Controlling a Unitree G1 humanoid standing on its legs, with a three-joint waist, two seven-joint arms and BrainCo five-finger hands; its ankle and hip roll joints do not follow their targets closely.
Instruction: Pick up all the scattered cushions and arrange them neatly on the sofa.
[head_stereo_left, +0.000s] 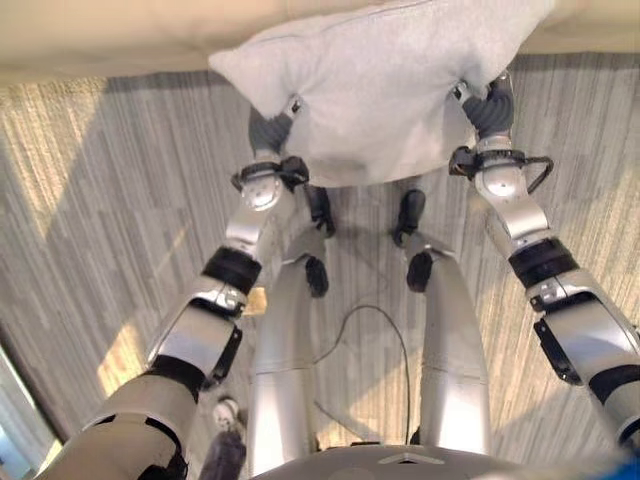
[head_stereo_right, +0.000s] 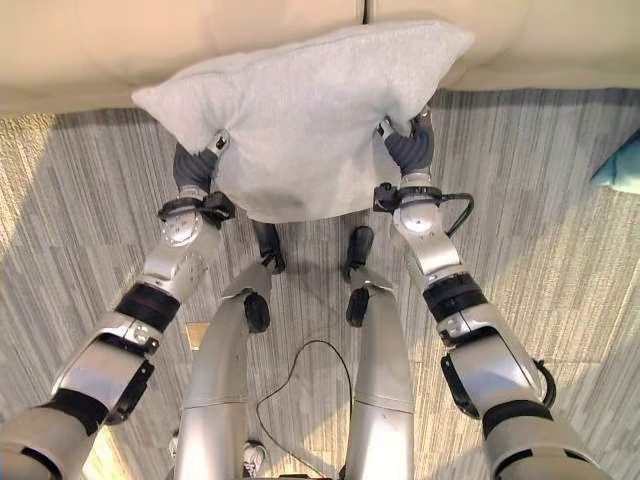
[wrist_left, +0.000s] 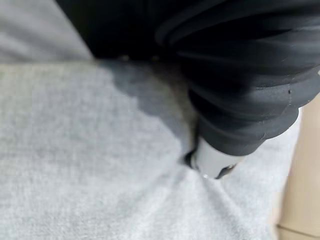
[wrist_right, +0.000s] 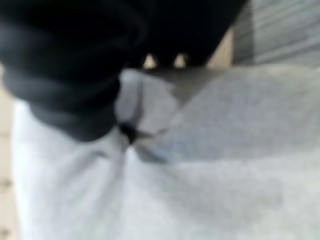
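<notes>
A large light grey cushion (head_stereo_left: 380, 90) hangs in the air between both hands, in front of the beige sofa (head_stereo_left: 100, 35), with its far corner over the sofa's front edge. My left hand (head_stereo_left: 272, 128) grips its left side and my right hand (head_stereo_left: 492, 110) its right side. In the left wrist view a silver thumb (wrist_left: 212, 160) digs into the grey cloth (wrist_left: 100, 175) and creases it. The right wrist view shows the same pinch in the cushion (wrist_right: 200, 190). The rest of the fingers are hidden behind the cushion.
Grey striped carpet (head_stereo_right: 560, 260) covers the floor below the cushion. The edge of a teal cushion (head_stereo_right: 622, 162) lies on the carpet at the far right. The sofa's seat (head_stereo_right: 80, 50) runs across the far side.
</notes>
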